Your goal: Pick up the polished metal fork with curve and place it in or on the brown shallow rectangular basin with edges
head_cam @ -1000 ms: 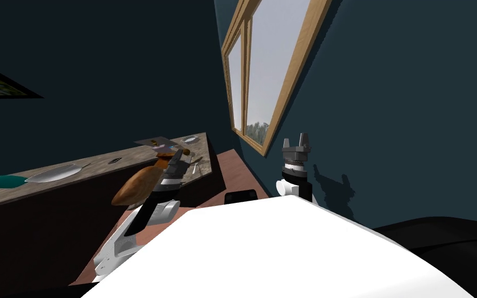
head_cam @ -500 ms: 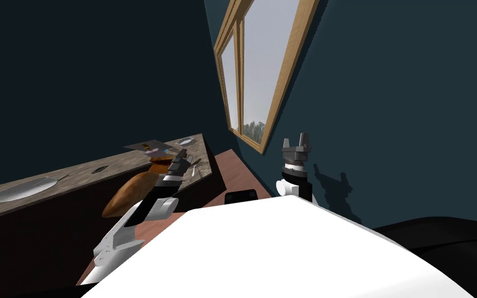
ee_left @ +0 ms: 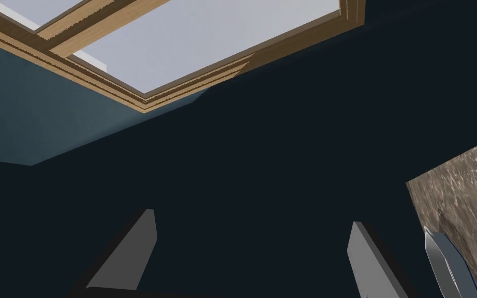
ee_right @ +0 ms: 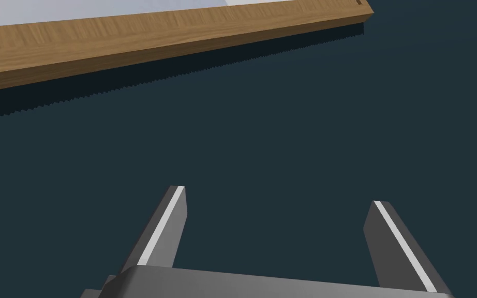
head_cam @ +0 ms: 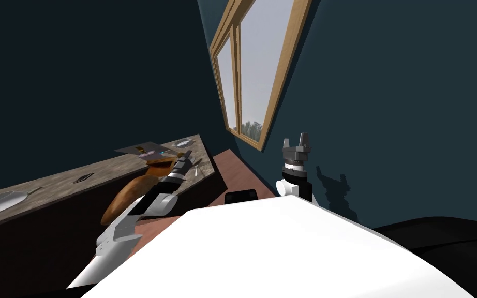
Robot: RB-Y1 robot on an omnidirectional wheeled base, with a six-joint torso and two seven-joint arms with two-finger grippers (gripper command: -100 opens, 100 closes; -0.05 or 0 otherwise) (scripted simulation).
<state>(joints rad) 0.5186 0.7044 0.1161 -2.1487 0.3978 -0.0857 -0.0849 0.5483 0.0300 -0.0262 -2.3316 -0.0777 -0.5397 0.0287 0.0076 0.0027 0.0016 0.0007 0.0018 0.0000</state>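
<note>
Reach for fork: bringing the left gripper [head_cam: 183,158] in over the end of the counter [head_cam: 51,182], holding its fingers [ee_left: 129,253] spread wide on nothing. Finding the fork [ee_left: 444,264] in the left wrist view as a grey pointed piece lying on the mottled brown top, just outside one finger and not inside the gap; spotting it in the head view as a thin pale sliver just beside the gripper, near the counter's end edge. Aiming too high at present, looking past the counter rather than down at it. Judging the step as wanting a downward tilt of the wrist and a small sideways shift, straddling the handle across its narrow width, then sinking nearly to the top before closing, so avoiding nudging so thin a piece off the edge. Taking for the basin [head_cam: 159,161] the brown shape just behind the gripper, partly hidden by the arm, hence expecting a short carry. Holding the right gripper [head_cam: 295,139] raised off to the right, well apart from the counter, likewise spread on nothing.
</note>
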